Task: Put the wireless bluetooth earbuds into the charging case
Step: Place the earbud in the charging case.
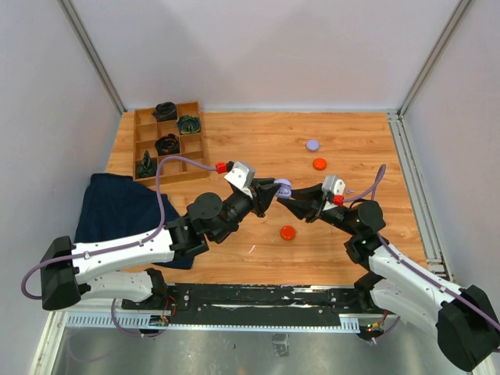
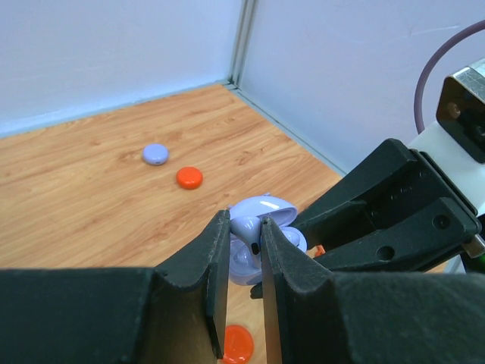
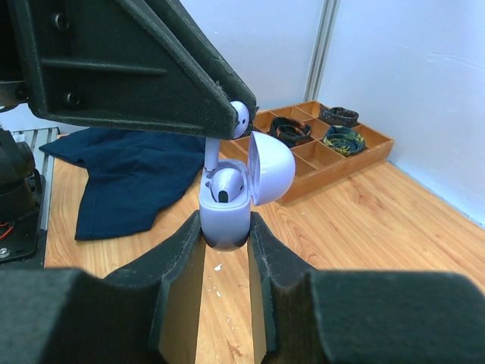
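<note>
My right gripper is shut on the body of a lavender charging case with its lid open, held above the table. One lavender earbud sits in a slot of the case. My left gripper comes from the opposite side and is shut on a second lavender earbud. That earbud's head is between the left fingers and its stem reaches down to the case's other slot. In the top view both grippers, left and right, meet at the case over the table's middle.
A lavender disc and an orange disc lie at the far right; another orange disc lies below the grippers. A wooden tray with black coiled bundles stands at the far left. A dark blue cloth lies at the near left.
</note>
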### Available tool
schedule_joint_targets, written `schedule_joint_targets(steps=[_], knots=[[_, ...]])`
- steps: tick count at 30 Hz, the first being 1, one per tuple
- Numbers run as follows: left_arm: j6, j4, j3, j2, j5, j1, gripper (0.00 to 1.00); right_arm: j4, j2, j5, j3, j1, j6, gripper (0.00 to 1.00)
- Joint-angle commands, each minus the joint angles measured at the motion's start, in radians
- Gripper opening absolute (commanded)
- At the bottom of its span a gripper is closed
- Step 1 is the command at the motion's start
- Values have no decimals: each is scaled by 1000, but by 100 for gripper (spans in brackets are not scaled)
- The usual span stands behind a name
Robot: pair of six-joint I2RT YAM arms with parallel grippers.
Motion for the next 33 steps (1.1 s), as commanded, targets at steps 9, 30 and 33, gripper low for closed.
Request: schedule_joint_targets(steps=[9,30,33], knots=[[32,78,-12,0,2,-24,22,30,-21,-18,43,11,10,5],[42,85,-6,33,-7,-29,24,19,-38,-14,35,11,3,5],[42,83,-19,27,-15,-29,25,16,-42,-12,34,11,0,5]])
